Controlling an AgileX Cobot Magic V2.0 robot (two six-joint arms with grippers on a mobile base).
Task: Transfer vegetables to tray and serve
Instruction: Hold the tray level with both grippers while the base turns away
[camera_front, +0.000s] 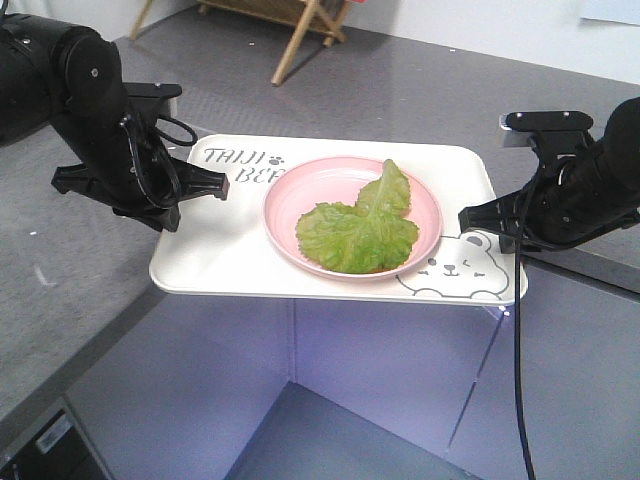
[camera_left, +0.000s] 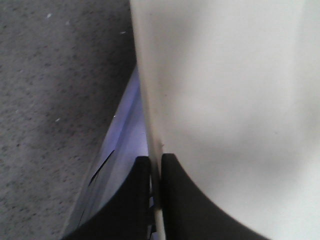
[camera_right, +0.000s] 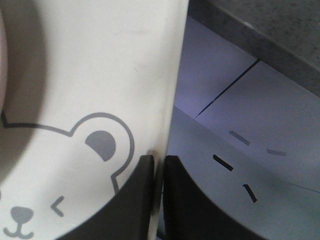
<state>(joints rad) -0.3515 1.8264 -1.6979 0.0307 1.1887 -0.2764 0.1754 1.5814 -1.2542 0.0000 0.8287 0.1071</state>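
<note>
The cream-white tray (camera_front: 240, 255) with grey lettering and a winking bear face hangs in the air above a gap between grey counters. On it stands a round pink plate (camera_front: 290, 200) holding the vegetables (camera_front: 360, 230), crinkled green lettuce leaves. My left gripper (camera_front: 218, 186) is shut on the tray's left rim (camera_left: 150, 120); both black fingers (camera_left: 177, 200) pinch the thin edge. At the opposite side, my right gripper (camera_front: 468, 218) is shut on the right rim (camera_right: 167, 100), beside the bear's ear (camera_right: 102, 145).
Grey speckled counter (camera_front: 60, 260) lies to the left and behind. Below the tray is a pale purple-lit recess (camera_front: 390, 370) with walls. A wooden stand (camera_front: 300, 30) is at the back. A black cable (camera_front: 518, 380) hangs from the right arm.
</note>
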